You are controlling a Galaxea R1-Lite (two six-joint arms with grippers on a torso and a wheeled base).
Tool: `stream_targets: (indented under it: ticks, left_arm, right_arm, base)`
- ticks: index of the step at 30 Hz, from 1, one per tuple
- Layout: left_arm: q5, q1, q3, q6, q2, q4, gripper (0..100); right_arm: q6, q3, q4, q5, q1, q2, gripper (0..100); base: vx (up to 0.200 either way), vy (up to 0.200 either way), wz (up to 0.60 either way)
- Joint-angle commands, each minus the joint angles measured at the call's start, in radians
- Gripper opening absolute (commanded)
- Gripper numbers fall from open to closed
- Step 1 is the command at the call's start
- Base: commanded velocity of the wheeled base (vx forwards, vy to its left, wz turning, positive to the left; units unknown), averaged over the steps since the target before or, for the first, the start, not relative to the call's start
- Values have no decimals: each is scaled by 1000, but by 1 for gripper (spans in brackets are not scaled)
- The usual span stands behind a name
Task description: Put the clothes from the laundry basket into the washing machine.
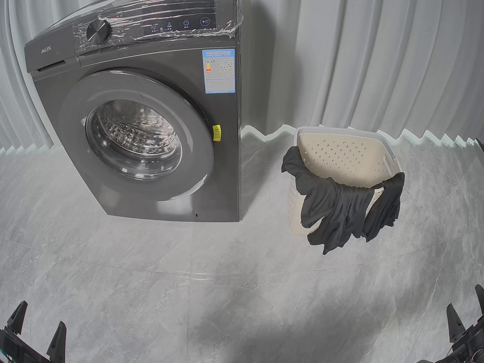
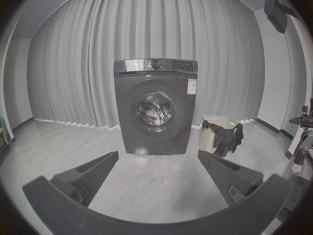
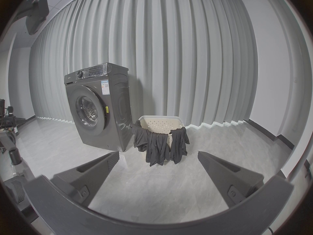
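washing machine (image 1: 143, 142) w/ blue label (image 1: 219, 70), yellow sticker (image 1: 217, 132) on front.

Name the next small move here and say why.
Probably advance the right end effector toward the dark clothes draped over the front rim of the laundry basket. It sits open and empty, well short of them, and the basket stands on the robot's right side, beside the washing machine, whose door looks shut.

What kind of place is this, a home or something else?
Probably a staged test room rather than a home: the washing machine and laundry basket stand on a wide tiled floor, with floor-length pale curtains behind them.
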Motion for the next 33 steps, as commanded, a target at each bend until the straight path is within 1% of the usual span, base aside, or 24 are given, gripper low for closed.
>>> stream_targets:
  ticks: [1, 23, 32, 33]
  left_arm:
    - [-1, 0, 18, -1, -16, 0, 100]
    - [-1, 0, 16, -4, -16, 0, 100]
    - [1, 0, 16, -5, -16, 0, 100]
    - [1, 0, 16, -5, -16, 0, 100]
  right_arm:
    - [0, 18, 0, 0, 0, -16, 100]
    - [0, 18, 0, 0, 0, -16, 100]
    - [0, 18, 0, 0, 0, -16, 100]
    - [0, 18, 0, 0, 0, -16, 100]
  base:
    - [0, -200, 0]
    - [0, -200, 0]
    - [0, 0, 0]
    - [0, -200, 0]
